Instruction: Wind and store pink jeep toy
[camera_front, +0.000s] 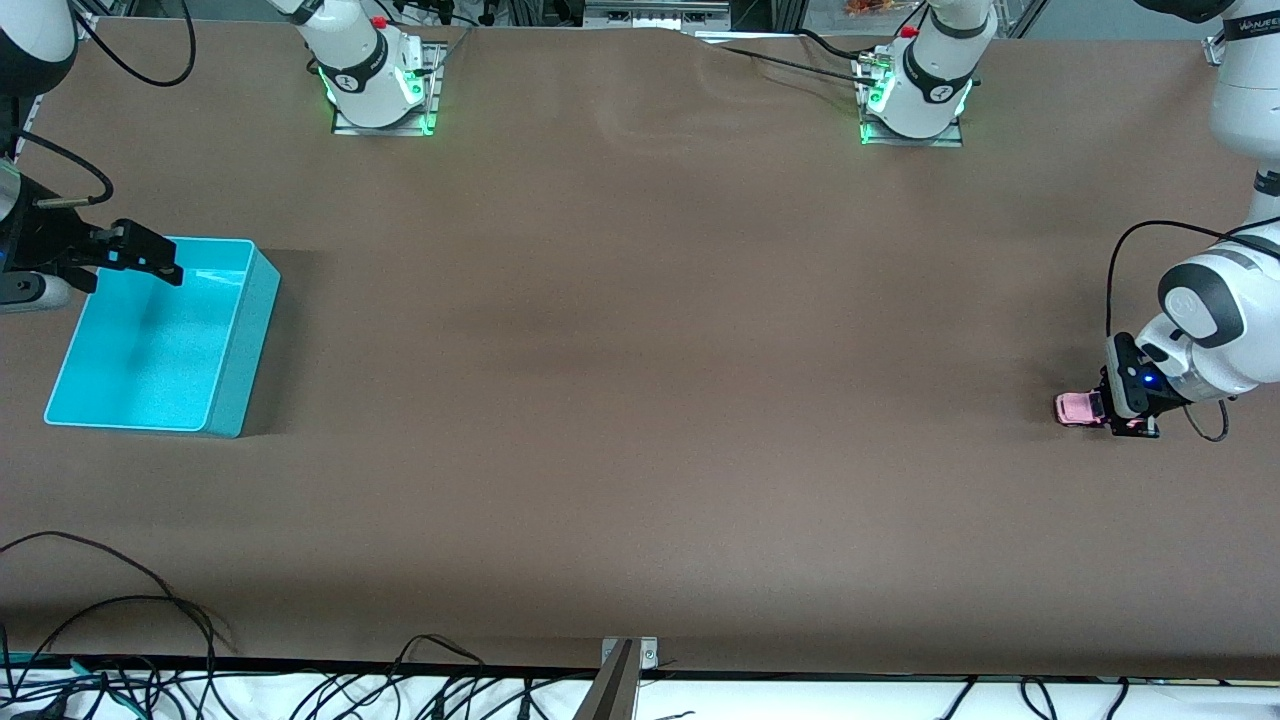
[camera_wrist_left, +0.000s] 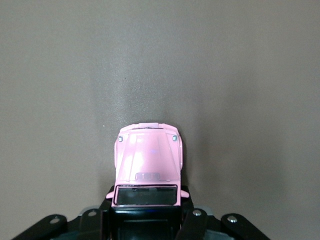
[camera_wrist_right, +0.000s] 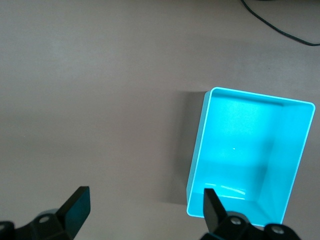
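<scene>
The pink jeep toy (camera_front: 1075, 408) is at the left arm's end of the table, low at the table surface. My left gripper (camera_front: 1108, 410) is shut on its rear, with the pink hood sticking out from the fingers. In the left wrist view the jeep (camera_wrist_left: 148, 157) has its black roof between the black fingers (camera_wrist_left: 189, 220) of my left gripper (camera_wrist_left: 146, 217). The turquoise bin (camera_front: 240, 345) stands at the right arm's end and holds nothing. My right gripper (camera_front: 150, 257) is open and empty above the bin's edge. In the right wrist view my right gripper (camera_wrist_right: 145, 210) is open beside the bin (camera_wrist_right: 196, 155).
Brown table cover (camera_front: 640, 350) lies between the jeep and the bin. Loose black cables (camera_front: 120, 610) lie at the table's edge nearest the front camera. A metal bracket (camera_front: 625, 660) sits at the middle of that edge. The arm bases (camera_front: 380, 85) stand along the table edge farthest from the front camera.
</scene>
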